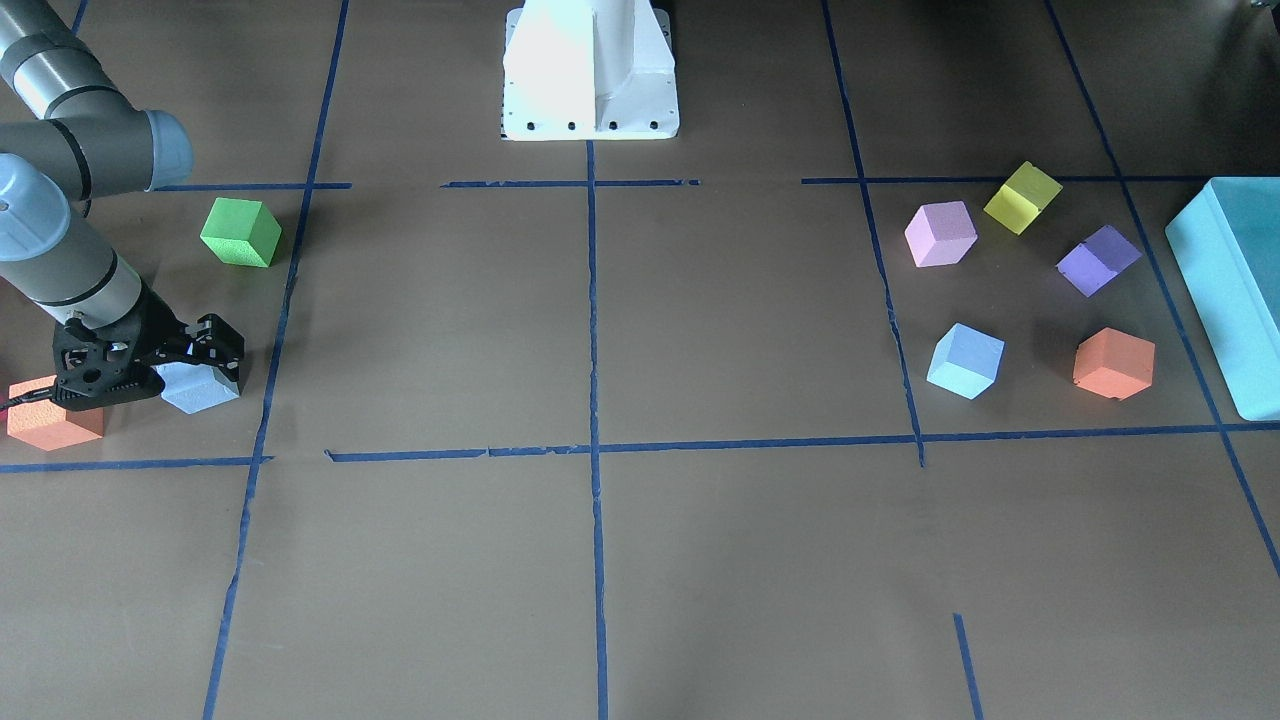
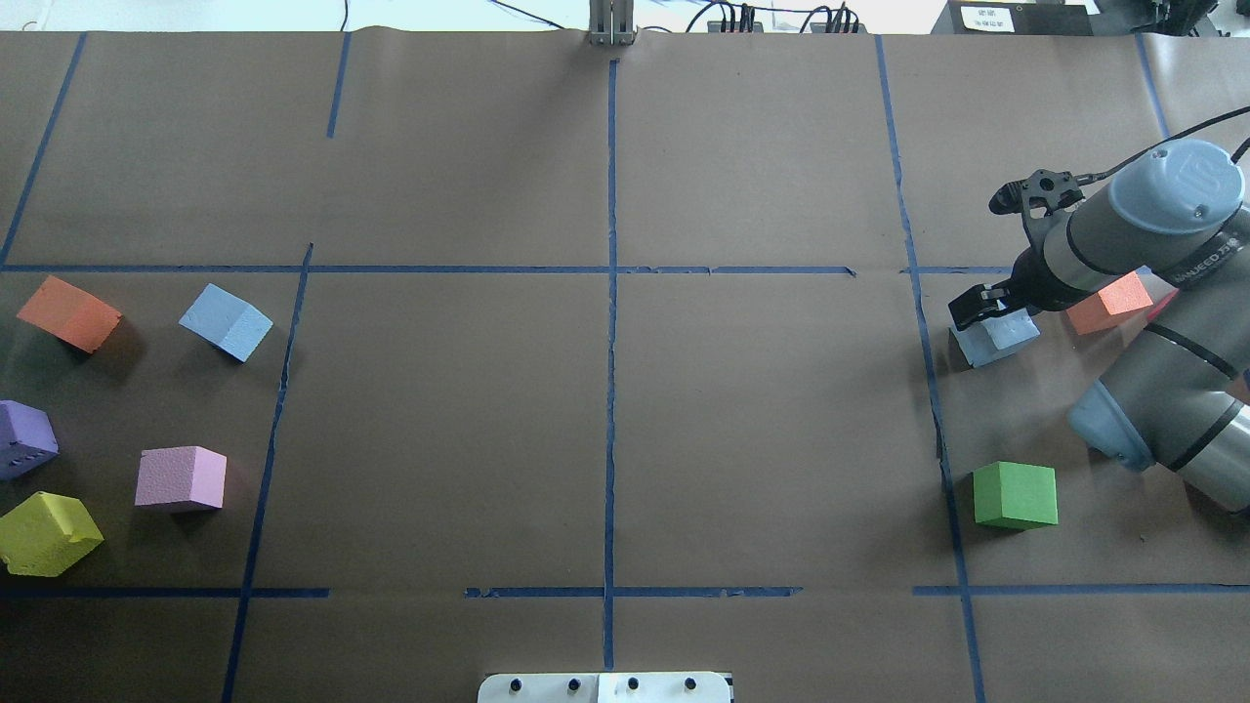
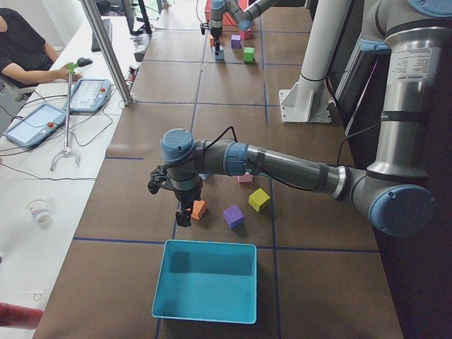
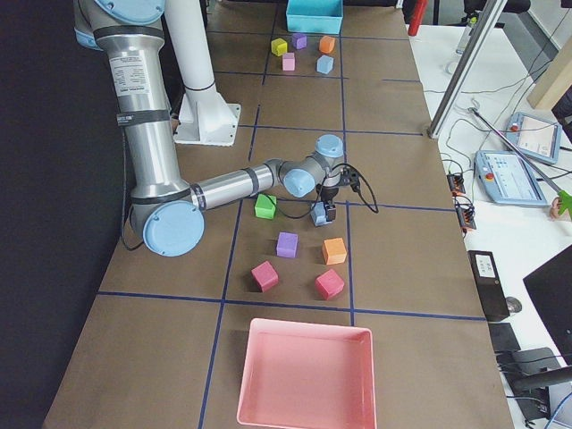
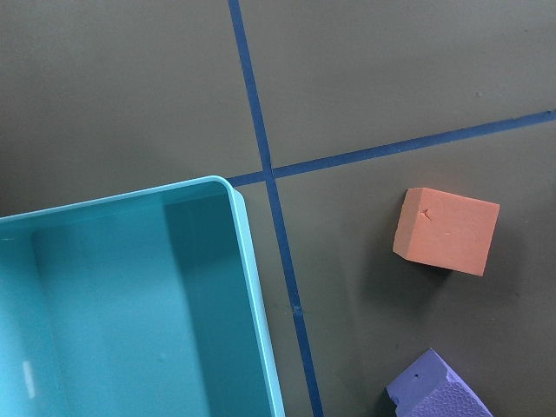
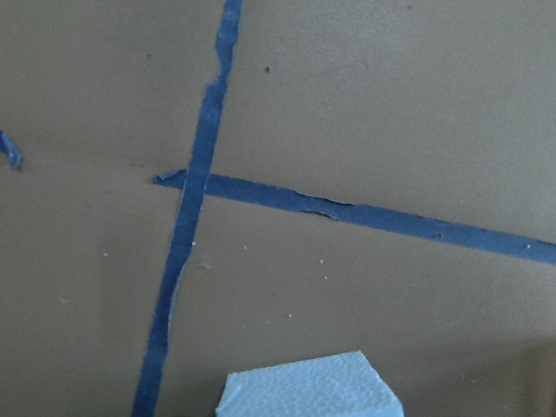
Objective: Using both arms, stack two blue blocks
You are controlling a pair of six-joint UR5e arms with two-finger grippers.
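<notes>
One pale blue block (image 1: pixel 198 388) sits on the table at the robot's right, and also shows in the overhead view (image 2: pixel 994 338) and at the bottom of the right wrist view (image 6: pixel 308 387). My right gripper (image 1: pixel 195 362) is down over it with its jaws open, not shut on it. The second blue block (image 1: pixel 965 360) lies free on the robot's left side (image 2: pixel 226 321). My left gripper (image 3: pixel 182 214) shows only in the exterior left view, hanging over the table between an orange cube and the teal bin. I cannot tell whether it is open or shut.
A teal bin (image 1: pixel 1235 290) stands at the far left end. Orange (image 1: pixel 1113 362), purple (image 1: pixel 1098 260), yellow (image 1: pixel 1022 197) and pink (image 1: pixel 940 233) cubes surround the free blue block. A green cube (image 1: pixel 241 232) and an orange cube (image 1: pixel 50 420) lie near my right gripper.
</notes>
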